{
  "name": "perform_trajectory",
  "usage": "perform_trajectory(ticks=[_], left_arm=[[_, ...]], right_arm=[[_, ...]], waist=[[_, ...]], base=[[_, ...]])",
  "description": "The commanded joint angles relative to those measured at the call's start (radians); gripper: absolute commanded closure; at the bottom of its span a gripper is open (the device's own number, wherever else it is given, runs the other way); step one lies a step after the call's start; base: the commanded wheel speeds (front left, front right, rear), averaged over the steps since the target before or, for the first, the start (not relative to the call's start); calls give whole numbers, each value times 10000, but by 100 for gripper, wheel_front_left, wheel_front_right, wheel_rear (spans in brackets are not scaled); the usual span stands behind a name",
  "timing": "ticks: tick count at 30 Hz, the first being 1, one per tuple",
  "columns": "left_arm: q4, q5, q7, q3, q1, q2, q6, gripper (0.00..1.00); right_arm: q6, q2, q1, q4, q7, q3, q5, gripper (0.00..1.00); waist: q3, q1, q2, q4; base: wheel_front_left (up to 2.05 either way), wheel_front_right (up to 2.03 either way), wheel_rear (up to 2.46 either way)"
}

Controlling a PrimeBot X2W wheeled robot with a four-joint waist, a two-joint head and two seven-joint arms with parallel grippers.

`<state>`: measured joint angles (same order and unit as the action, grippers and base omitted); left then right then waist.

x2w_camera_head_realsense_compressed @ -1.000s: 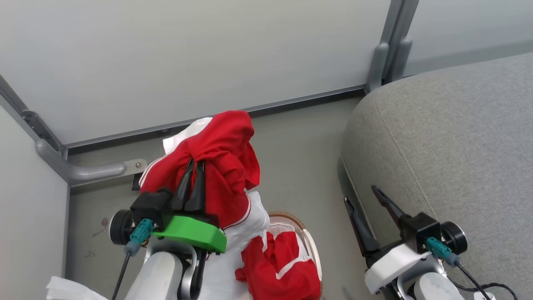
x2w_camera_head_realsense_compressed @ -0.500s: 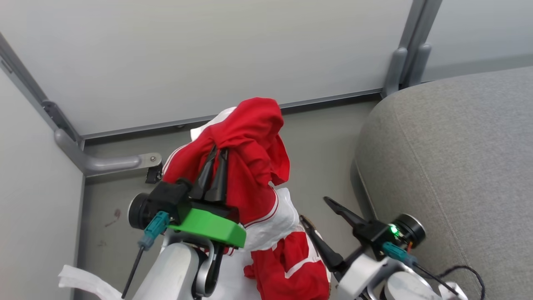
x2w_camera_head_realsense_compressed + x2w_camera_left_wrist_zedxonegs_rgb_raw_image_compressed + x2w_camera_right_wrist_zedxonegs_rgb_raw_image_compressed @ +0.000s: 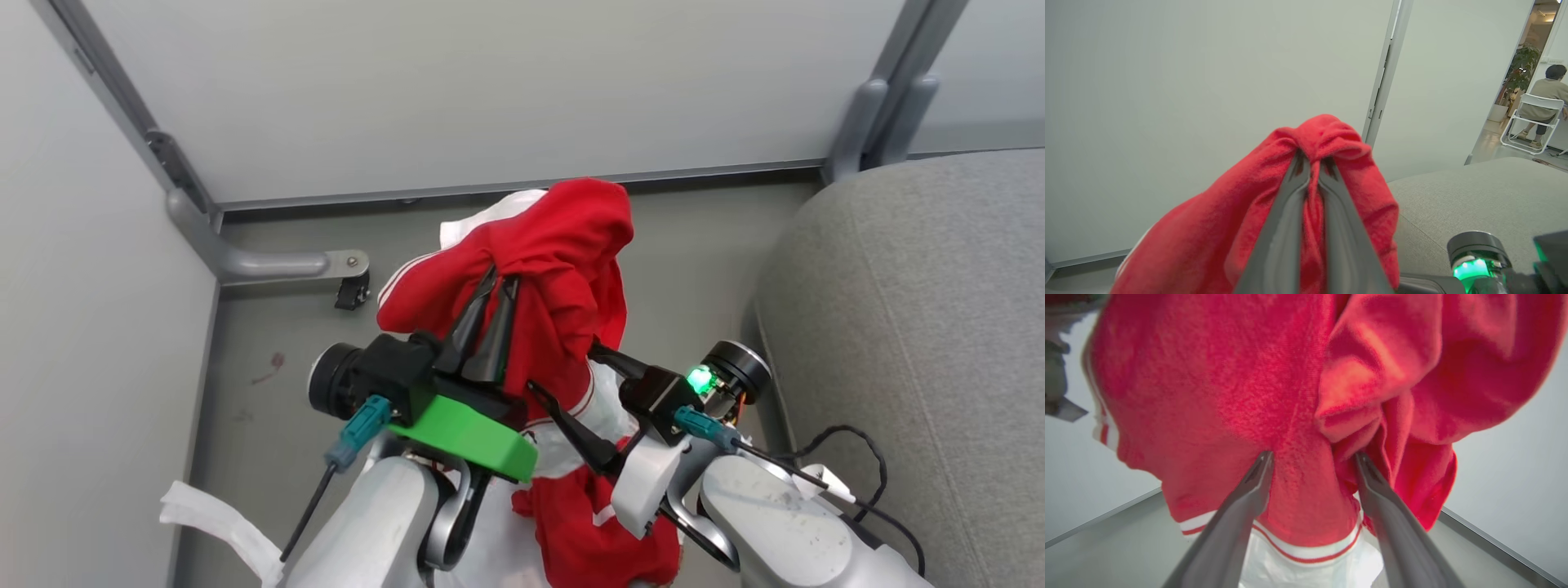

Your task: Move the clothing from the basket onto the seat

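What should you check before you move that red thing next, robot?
1. Left tool shut on the lifted red garment: ok.
2. Right tool open, straddling the hanging cloth: ok.
3. White sheet below the hem free of the garment: cannot tell.
4. Seat close by on the right: ok.
5. Second red garment moved to the seat: not ok, it lies low between the arms.
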<state>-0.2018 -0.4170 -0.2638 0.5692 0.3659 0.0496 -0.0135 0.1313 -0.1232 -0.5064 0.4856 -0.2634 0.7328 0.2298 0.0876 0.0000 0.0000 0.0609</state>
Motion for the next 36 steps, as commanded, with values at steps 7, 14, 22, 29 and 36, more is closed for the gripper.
perform_trajectory(ticks=[7,14,22,29,36], left_arm=[[164,-268,-13,672,422,17,34,100],[185,-379,-13,957,549,19,158,100],[60,-396,-13,802,661,17,292,100],[1,-374,-36,674,576,16,337,100],[-134,-265,-48,505,454,16,319,100]], right_arm=[[-10,239,-394,1264,-19,130,160,0],[-10,382,-237,1609,-19,-104,203,100],[-10,345,277,1944,-9,-229,285,100],[-10,240,721,2166,-6,-262,433,100],[-10,154,1126,2116,1,-683,429,100]], waist=[[380,0,0,784],[538,0,0,1087],[597,0,0,1040],[540,0,0,845],[448,0,0,570]], base=[[0,0,0],[0,0,0],[0,0,0],[0,0,0],[0,0,0]])
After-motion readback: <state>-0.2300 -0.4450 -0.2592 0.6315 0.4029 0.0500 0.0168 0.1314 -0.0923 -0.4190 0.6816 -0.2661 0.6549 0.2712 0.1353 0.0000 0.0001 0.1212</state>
